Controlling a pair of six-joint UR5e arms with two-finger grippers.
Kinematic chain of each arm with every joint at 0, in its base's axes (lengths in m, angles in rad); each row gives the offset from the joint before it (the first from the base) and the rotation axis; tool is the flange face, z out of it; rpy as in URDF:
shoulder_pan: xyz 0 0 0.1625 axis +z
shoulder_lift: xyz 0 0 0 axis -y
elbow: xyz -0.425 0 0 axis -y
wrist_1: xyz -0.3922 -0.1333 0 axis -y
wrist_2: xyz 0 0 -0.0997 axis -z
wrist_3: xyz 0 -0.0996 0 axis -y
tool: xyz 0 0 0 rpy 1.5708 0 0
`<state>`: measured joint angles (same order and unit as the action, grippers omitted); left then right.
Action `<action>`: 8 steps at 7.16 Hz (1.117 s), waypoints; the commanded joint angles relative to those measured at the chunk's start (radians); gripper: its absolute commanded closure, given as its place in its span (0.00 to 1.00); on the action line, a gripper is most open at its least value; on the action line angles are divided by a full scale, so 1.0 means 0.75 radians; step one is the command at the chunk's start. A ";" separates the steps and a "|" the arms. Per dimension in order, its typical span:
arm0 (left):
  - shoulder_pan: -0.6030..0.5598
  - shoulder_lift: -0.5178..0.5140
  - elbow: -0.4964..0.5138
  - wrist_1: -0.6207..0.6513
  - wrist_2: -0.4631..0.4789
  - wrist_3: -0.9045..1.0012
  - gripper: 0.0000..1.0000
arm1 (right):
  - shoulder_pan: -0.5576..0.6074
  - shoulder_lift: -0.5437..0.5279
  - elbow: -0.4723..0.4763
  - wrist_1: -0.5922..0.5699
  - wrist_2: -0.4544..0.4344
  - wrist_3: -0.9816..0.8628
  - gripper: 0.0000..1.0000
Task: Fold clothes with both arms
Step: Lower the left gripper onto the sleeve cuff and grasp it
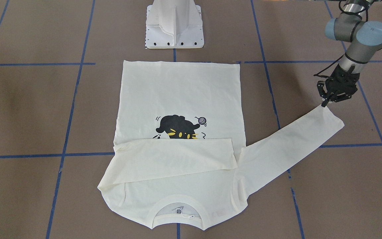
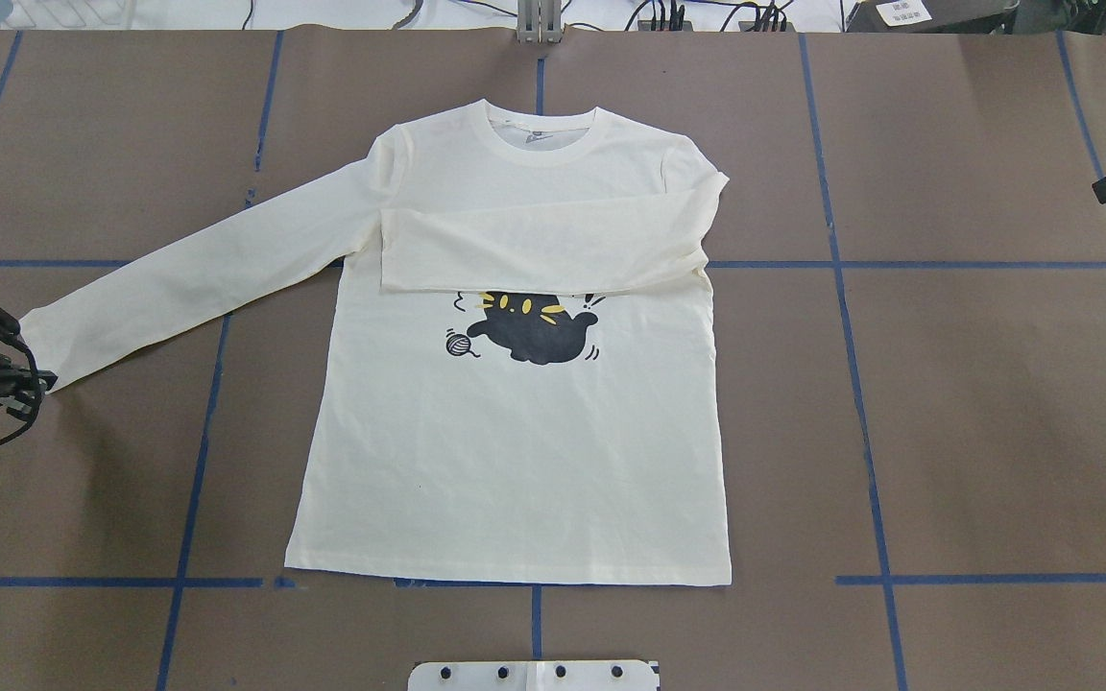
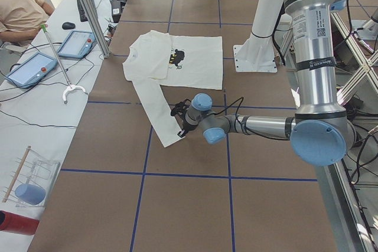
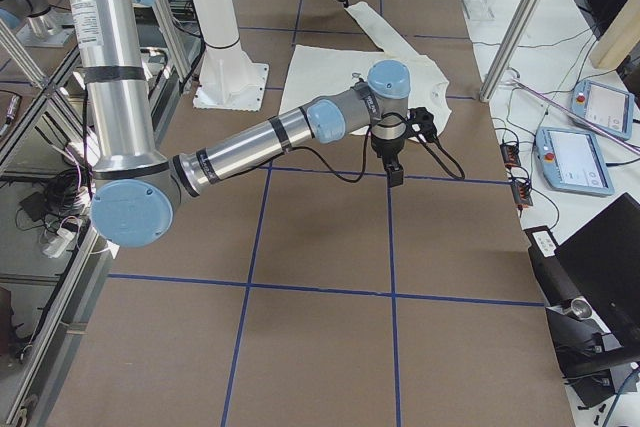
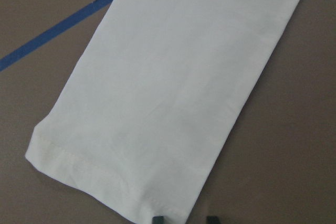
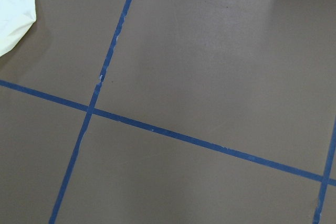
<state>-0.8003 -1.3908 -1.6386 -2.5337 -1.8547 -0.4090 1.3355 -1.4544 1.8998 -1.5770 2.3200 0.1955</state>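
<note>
Shirt flat on the table, left gripper at a cuff.

Nearest the base, the hem lies straight across the table, with the print side up. Out on the robot's left, the free sleeve runs slantwise to its cuff. There the left gripper sits low at the corner, its fingertips pressed together with the cuff's corner between them. Farther on is the cat, its far edge under the folded sleeve, which lies flat across the chest. Off the shirt on the robot's right, the right gripper points down over bare table crossed by tape. Whether its fingers are spread or pressed together I cannot tell. The collar lies farthest from the robot.
</note>
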 commanded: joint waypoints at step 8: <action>-0.129 -0.085 0.045 0.014 0.047 0.085 0.09 | -0.001 -0.016 0.001 0.000 -0.005 -0.001 0.00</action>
<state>-0.8990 -1.4567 -1.6097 -2.5236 -1.8183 -0.3446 1.3350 -1.4636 1.8999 -1.5769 2.3164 0.1948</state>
